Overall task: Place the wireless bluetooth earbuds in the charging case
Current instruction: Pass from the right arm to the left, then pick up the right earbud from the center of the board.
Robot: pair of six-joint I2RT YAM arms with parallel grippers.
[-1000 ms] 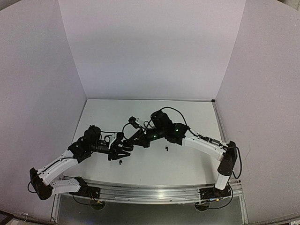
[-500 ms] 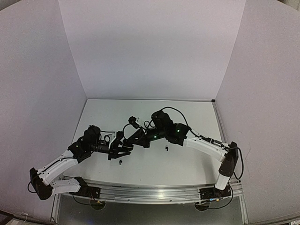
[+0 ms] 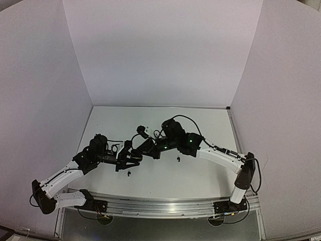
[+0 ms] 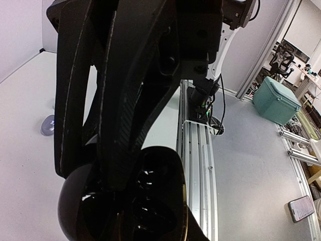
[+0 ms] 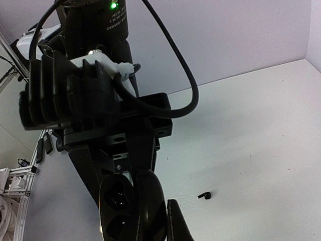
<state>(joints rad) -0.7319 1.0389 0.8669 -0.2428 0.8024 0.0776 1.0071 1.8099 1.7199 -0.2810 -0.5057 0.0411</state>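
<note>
A black charging case [image 5: 131,208] hangs open above the table between my two arms, its two empty sockets showing [image 4: 150,196]. My right gripper [image 5: 153,226] is shut on it, one finger [image 5: 176,221] lying along its side. My left gripper [image 4: 165,228] is shut on the case too, reaching it from the opposite side. In the top view the grippers meet at mid-table, left [image 3: 129,159] and right [image 3: 145,146]. One black earbud [image 5: 204,195] lies on the table beside the right arm [image 3: 178,159]. Another black earbud [image 3: 129,173] lies under the left gripper. No bud sits in the case.
A small greyish rounded thing [image 4: 47,124] lies on the table to the left of the case. The aluminium rail [image 3: 160,206] runs along the near edge. White walls [image 3: 160,55] close in the back and both sides.
My left gripper's jaws are still shut on the case. Both arms have barely shifted, and the earbuds on the table have not moved.
</note>
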